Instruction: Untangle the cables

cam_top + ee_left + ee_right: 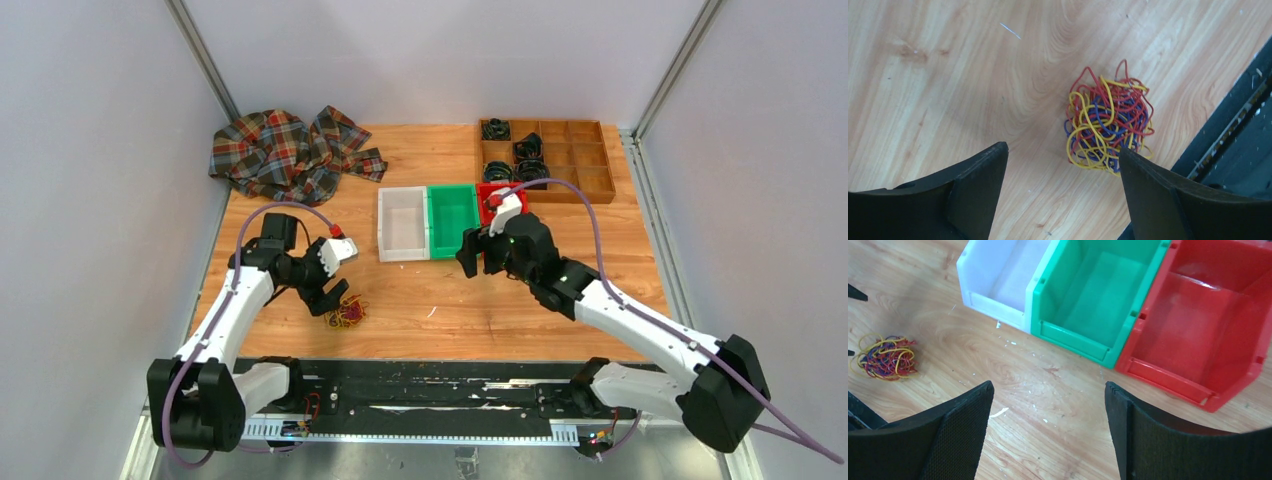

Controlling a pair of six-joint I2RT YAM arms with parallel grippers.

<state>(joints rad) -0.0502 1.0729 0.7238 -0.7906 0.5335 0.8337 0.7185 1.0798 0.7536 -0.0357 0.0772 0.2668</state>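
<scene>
Top external: the table (pixel 440 310) carries three open bins in a row, and the green bin (pixel 453 220) in the middle serves as the reference. The white bin (pixel 403 224) touches its left side; the red bin (pixel 488 198) sits at its right, largely covered by the right arm. The cables (pixel 347 314), one small tangle, lie well left of the green bin and nearer the arm bases. The left gripper (pixel 330 300) is down at the tangle's left edge; contact cannot be judged here. The right gripper (pixel 478 250) hangs just in front of the green bin's right corner. A plaid cloth (pixel 290 152) lies far left of and behind the green bin. A wooden compartment tray (pixel 590 160) with black coiled cords (pixel 530 150) sits behind and to its right. Left wrist: strand colours resolve to yellow, red and blue. The cables (pixel 1108 125) rest on bare wood beside a black rail (pixel 1238 130). The left gripper (pixel 1062 150) stands wide open and holds nothing, its right finger (pixel 1158 195) overlapping the tangle's lower edge in the picture. No bins appear here. Right wrist: the right gripper (pixel 1048 387) is spread wide and empty above bare wood just in front of the green bin (pixel 1070 340). The white bin (pixel 998 280), green bin and red bin (pixel 1198 335) all show bare interiors, which the top view does not make clear. The cables (pixel 887 356) appear far left of the green bin.
</scene>
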